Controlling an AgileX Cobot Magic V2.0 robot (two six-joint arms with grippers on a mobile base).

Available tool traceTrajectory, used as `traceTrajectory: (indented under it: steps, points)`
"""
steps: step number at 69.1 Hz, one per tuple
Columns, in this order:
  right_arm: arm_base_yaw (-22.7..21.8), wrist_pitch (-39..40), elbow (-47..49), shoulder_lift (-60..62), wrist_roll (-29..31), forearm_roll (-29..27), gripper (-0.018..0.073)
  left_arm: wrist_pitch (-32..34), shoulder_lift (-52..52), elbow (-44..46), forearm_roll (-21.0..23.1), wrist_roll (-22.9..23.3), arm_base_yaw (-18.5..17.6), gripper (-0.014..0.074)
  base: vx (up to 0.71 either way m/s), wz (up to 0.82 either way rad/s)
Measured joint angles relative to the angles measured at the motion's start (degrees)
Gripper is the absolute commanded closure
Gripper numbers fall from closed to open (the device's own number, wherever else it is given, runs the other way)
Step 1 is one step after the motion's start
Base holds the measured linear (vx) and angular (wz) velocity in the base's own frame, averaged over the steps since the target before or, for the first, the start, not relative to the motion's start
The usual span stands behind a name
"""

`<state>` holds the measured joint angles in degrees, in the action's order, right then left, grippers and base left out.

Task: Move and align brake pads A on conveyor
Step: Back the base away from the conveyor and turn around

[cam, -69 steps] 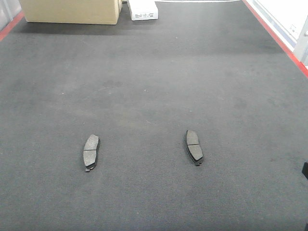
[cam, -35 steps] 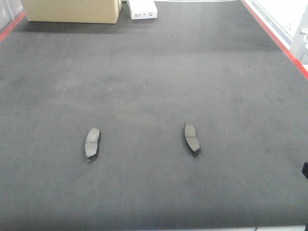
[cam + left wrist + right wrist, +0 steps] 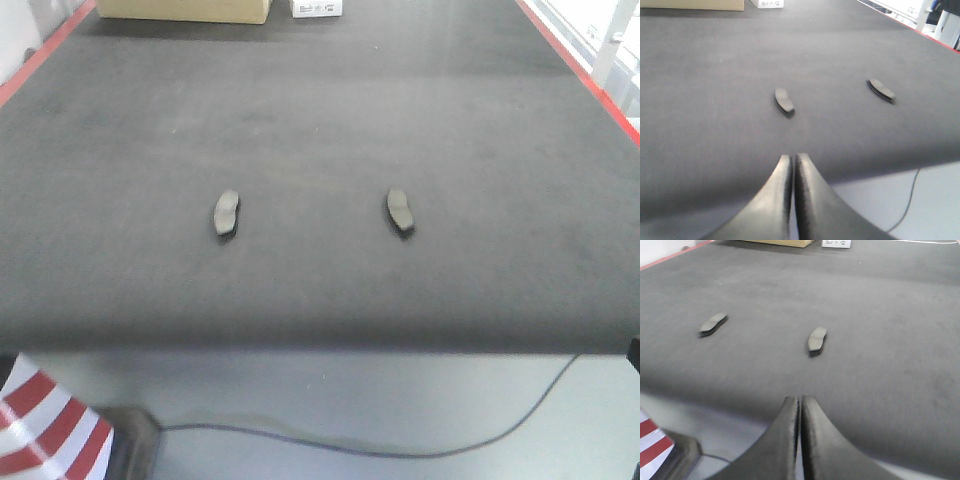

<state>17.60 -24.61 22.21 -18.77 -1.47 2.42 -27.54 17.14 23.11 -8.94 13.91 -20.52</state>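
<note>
Blurred, the left pad (image 3: 227, 211) and right pad (image 3: 400, 211) are lying apart near the front edge of the conveyor (image 3: 320, 110); a cropped cardboard box (image 3: 185, 9) is sitting at its far edge. The left gripper (image 3: 793, 167) and right gripper (image 3: 800, 407) are hovering pinched together.

Left small dark-grey curved brake pad (image 3: 227, 211) & right brake pad (image 3: 400, 210) are lying side by side, well apart, on the wide charcoal felt conveyor belt (image 3: 320, 110), nearer its front edge. Tan cardboard box (image 3: 185, 10) w/ small white box (image 3: 316, 7) just to its right are sitting at the far end, left of centre.
</note>
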Motion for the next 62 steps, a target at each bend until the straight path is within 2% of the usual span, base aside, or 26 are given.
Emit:
traceTrajectory:
  steps: [32, 62]
  points:
    - [0.0, 0.0, 0.0, 0.0, 0.0, 0.0, 0.0566, 0.0, 0.0, 0.0, 0.0, 0.0, 0.0, 0.0602, -0.31, -0.05]
    - [0.0, 0.0, 0.0, 0.0, 0.0, 0.0, 0.0566, 0.0, 0.0, 0.0, 0.0, 0.0, 0.0, 0.0602, -0.21, -0.58]
